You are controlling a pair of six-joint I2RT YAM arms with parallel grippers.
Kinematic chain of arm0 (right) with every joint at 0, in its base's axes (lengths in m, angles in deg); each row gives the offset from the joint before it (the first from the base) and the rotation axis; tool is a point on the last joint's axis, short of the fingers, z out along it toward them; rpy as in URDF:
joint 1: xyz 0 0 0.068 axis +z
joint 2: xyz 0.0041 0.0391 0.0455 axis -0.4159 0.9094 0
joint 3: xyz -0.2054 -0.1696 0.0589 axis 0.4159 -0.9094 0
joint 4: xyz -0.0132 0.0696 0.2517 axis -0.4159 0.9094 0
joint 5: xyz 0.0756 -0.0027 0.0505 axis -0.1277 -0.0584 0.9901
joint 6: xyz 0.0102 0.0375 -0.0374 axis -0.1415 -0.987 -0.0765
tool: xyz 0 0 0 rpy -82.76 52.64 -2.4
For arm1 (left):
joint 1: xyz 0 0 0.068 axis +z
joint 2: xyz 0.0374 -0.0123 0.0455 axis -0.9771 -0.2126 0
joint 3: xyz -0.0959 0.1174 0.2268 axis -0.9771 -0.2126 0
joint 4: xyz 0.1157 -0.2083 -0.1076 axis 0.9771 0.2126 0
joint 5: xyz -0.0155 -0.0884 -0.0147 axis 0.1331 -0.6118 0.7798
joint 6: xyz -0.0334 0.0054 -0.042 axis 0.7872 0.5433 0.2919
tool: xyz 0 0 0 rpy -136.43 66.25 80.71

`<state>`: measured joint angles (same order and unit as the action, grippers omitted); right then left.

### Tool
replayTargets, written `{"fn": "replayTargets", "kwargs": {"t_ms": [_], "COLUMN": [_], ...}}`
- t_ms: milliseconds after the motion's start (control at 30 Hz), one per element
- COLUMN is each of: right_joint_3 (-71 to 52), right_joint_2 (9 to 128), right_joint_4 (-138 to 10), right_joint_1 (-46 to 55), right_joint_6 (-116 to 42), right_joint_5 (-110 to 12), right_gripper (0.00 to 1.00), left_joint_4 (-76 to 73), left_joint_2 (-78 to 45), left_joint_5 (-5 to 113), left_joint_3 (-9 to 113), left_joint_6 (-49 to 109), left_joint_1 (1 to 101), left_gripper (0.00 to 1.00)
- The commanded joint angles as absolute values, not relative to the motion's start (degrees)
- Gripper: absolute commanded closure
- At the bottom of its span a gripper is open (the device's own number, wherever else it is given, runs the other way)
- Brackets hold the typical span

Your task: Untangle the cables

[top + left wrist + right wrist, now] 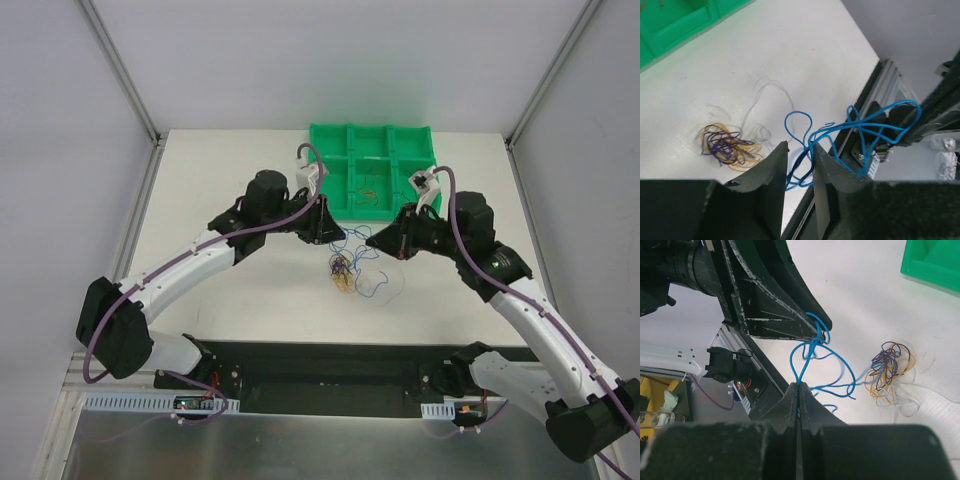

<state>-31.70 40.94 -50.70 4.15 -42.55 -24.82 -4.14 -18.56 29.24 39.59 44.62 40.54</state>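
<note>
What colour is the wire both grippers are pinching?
Blue wire, clearest in the right wrist view, held between the left gripper and right gripper.

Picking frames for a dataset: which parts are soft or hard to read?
Left wrist: near fingers soft, blue cable sharp. Right wrist: purple-yellow knot fairly crisp, clear strands faint against the table. Top external: knot tiny, colours barely separable.

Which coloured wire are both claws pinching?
The blue wire, held between the left gripper and right gripper; the purple and yellow tangle lies untouched on the table.
</note>
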Motion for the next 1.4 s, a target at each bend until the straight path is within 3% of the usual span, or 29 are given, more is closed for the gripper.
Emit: {"fn": "replayTargets", "kwargs": {"t_ms": [0,133,300,833,1033,1233,1367], "right_joint_3": [-29.45,-28.22,-27.25,-28.84,-28.31,-25.59,-21.72], "right_joint_2": [38.54,37.48,35.73,36.07,34.93,36.86,41.07], "right_joint_4": [-50.17,-43.67,-39.18,-29.78,-30.03,-34.16,-37.14], "right_joint_1": [4.51,6.09,9.69,12.16,12.07,11.55,10.85], "right_joint_6": [-41.0,-36.7,-33.62,-33.26,-33.0,-31.24,-30.71], "right_joint_5": [-26.4,-36.32,-48.37,-81.07,-81.0,-73.01,-69.76], "right_gripper": [0.99,0.99,0.99,1.0,1.0,1.0,1.0], "left_joint_4": [7.77,15.7,19.66,27.22,28.1,28.1,28.1], "left_joint_2": [-15.85,-10.67,-4.86,1.21,0.6,-0.89,-3.88], "left_joint_5": [42.14,57.61,69.66,87.17,87.18,81.56,73.4], "left_joint_3": [42.62,42.19,40.43,41.13,41.65,41.04,40.6], "left_joint_6": [38.57,32.76,30.82,31.08,30.47,31.7,33.1], "left_joint_1": [40.2,40.2,40.28,41.52,42.66,43.36,44.15], "left_gripper": [0.81,1.0,1.0,1.0,0.99,0.98,0.85]}}
